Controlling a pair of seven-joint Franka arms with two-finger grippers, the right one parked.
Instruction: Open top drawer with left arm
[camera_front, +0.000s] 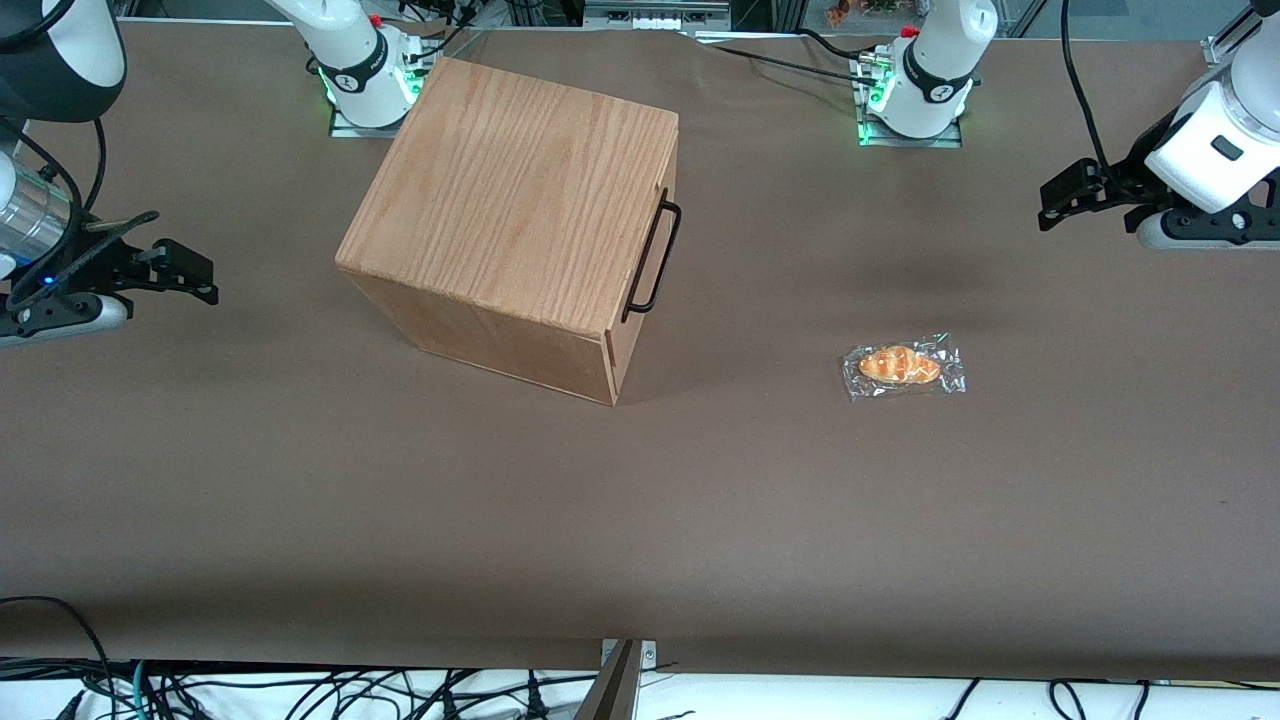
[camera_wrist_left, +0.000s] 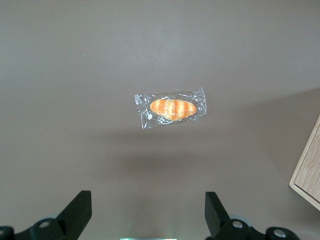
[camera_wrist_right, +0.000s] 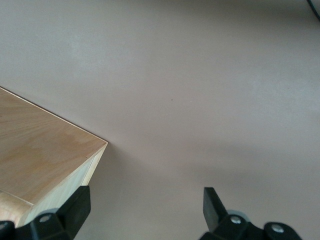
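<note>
I see the oak box (camera_front: 520, 215) toward the parked arm's end of the desk (camera_front: 400, 520), near its edge farthest from the front camera; its top drawer (camera_front: 655, 245) is shut, black bar handle (camera_front: 652, 255) facing the working arm. A wrapped bread roll (camera_front: 903, 367) lies mid-desk. My left gripper (camera_front: 1065, 200) hangs above the desk's working-arm edge, fingers (camera_wrist_left: 75, 212) spread apart, empty.
</note>
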